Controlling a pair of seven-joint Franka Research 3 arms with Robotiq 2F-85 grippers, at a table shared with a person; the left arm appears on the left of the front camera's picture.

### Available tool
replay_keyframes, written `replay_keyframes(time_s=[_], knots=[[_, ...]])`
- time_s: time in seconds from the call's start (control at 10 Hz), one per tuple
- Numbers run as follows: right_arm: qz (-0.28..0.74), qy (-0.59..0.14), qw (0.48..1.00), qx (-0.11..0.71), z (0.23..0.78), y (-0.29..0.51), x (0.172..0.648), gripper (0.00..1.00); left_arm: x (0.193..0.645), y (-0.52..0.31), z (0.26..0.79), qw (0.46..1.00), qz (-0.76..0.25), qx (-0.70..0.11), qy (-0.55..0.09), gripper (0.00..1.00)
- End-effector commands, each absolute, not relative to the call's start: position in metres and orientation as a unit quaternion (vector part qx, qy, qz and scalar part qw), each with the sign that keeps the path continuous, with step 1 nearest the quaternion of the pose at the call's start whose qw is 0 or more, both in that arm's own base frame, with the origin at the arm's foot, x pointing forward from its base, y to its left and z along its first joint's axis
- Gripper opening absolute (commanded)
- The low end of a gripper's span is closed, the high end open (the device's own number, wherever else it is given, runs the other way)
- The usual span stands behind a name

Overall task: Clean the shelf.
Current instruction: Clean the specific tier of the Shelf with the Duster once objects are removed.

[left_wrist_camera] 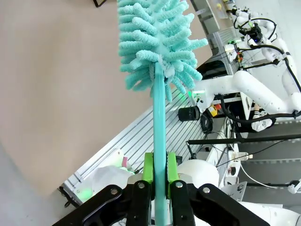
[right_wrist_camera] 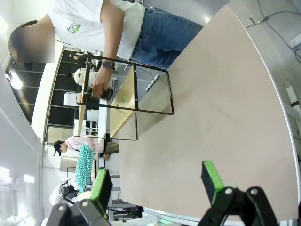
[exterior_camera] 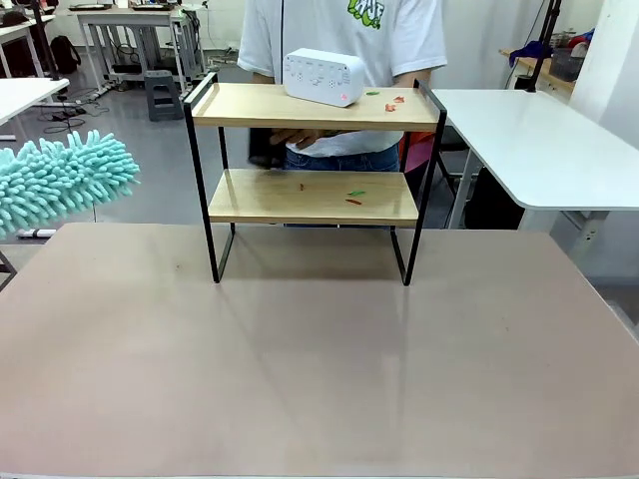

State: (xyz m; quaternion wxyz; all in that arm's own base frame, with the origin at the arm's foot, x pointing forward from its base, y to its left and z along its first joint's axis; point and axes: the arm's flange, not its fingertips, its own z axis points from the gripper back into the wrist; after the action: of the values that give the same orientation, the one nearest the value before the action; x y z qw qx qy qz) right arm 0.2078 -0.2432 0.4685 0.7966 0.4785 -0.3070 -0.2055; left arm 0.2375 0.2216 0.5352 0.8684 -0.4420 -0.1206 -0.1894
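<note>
My left gripper (left_wrist_camera: 160, 165) is closed firmly on the thin handle of a turquoise duster (exterior_camera: 62, 180). The green pads press the handle from both sides, and the handle runs straight out along the fingers to the fluffy head. My right gripper (right_wrist_camera: 156, 181) is wide open with nothing between its pads, and it hangs above the table (exterior_camera: 319, 359).

The shelf (exterior_camera: 300, 108) stands on the far middle part of the table, just in front of the person. Its two boards have their long axis across the table, from my left to my right. On the top board there is a white box (exterior_camera: 323, 77), and small red and green scraps (exterior_camera: 351, 197) lie on both boards, mostly toward the right half. The person's hand (right_wrist_camera: 99, 87) is behind the shelf, between the boards, and holds something dark that I cannot identify.

The important relation is this: the duster head is at the left edge of the front view, well apart from the left side of the shelf, and about at the height of the gap between the boards. The shelf lies to the right of the head. I judge the left arm is the one to use, sweeping along the boards. The black frame at the end and the person's hand are the risks.
</note>
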Motion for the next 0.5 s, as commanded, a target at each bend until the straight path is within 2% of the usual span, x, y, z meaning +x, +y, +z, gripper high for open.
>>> replay_keyframes(time_s=[0.0, 0.2, 0.3, 0.4], knots=[[-0.196, -0.32, 0.793, 0.481, 0.471, -0.245, 0.21, 1.0, 0.239, 0.223, 0.542, 0.863, -0.183, -0.453, -0.126, 0.0], [-0.196, -0.32, 0.793, 0.481, 0.471, -0.245, 0.21, 1.0, 0.239, 0.223, 0.542, 0.863, -0.183, -0.453, -0.126, 0.0], [-0.196, -0.32, 0.793, 0.481, 0.471, -0.245, 0.21, 1.0, 0.237, 0.222, 0.535, 0.868, -0.189, -0.442, -0.121, 0.13], [-0.196, -0.32, 0.793, 0.481, 0.471, -0.245, 0.21, 1.0, 0.228, 0.208, 0.553, 0.88, -0.225, -0.406, -0.101, 0.13]])
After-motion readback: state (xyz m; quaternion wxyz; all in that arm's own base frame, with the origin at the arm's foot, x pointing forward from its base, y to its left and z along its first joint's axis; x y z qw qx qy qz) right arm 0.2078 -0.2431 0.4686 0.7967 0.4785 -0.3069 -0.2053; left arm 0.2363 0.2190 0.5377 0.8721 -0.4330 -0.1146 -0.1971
